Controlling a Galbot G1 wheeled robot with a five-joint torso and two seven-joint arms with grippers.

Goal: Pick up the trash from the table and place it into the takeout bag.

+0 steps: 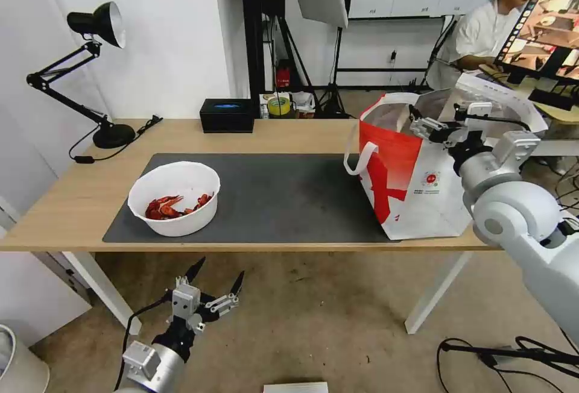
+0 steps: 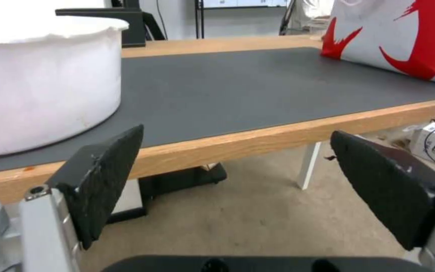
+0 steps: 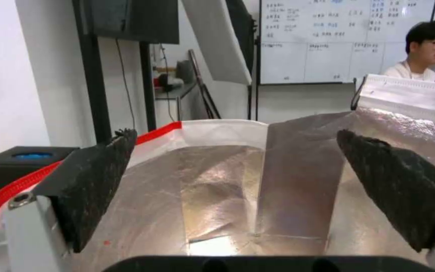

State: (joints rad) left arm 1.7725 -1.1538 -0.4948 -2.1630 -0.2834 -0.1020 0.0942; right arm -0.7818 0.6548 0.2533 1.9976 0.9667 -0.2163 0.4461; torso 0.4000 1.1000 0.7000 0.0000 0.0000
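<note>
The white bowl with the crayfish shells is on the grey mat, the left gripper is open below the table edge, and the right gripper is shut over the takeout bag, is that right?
One thing is off: the right gripper is open, not shut. The right wrist view shows its fingers spread wide over the takeout bag. The rest stands: the white bowl sits on the grey mat, and the left gripper is open below the table edge.

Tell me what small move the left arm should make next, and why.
Probably raise the left gripper toward the bowl. It hangs open below the table edge, the bowl of shells sits on the mat above it, and the right gripper is open over the bag.
</note>
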